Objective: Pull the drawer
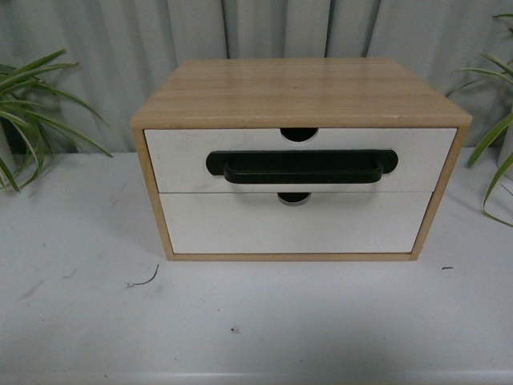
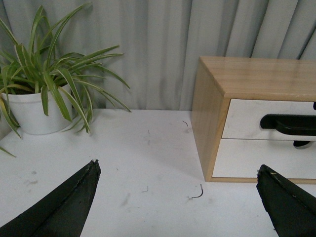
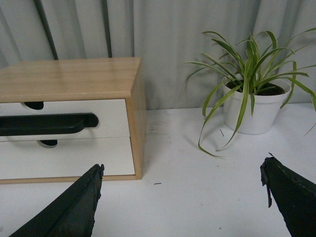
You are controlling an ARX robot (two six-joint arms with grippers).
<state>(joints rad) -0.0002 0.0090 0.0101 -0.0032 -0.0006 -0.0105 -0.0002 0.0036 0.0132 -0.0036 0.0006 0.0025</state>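
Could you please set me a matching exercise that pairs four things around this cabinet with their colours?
Things:
1. bar handle
2. cabinet top
3. plant leaves
4. drawer front

Colours:
A. light wood
B. white
C. black
D. green

Pairs: 1-C, 2-A, 3-D, 4-B

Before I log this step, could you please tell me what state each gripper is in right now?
Left gripper: open, jaws wide apart, holding nothing.
Right gripper: open, jaws wide apart, holding nothing.
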